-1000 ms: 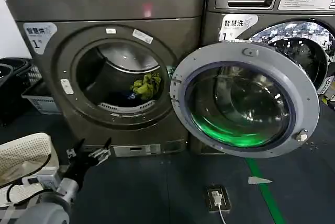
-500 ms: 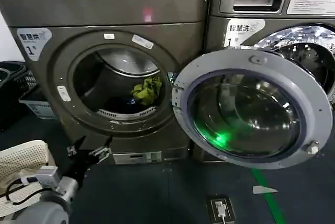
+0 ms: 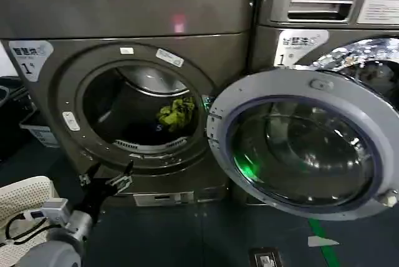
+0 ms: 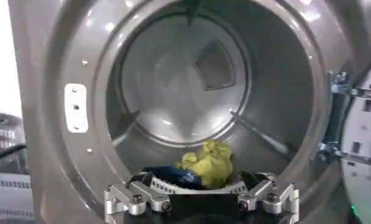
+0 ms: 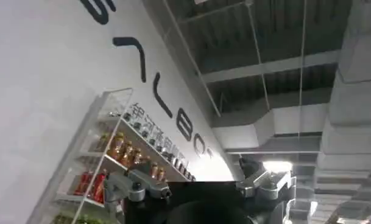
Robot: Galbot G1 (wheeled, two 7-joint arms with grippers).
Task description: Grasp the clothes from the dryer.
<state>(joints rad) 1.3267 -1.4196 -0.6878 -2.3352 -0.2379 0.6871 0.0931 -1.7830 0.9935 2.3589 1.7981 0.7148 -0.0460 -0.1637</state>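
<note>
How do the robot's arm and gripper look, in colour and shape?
The left arm is light grey and rounded, with a black cable looped beside it. The left gripper has black fingers on silver, bolted metal brackets. The right gripper has the same silver brackets.

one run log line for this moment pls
left gripper open, below dryer port | yellow-green bundle, dark blue garment in drum | door open

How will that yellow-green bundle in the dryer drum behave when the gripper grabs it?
The yellow-green fabric bundle looks crumpled and soft, so it will probably sag and unfold rather than hold shape. It seems light for its bulk. It lies against the dark blue garment, so that may drag along with it.
</note>
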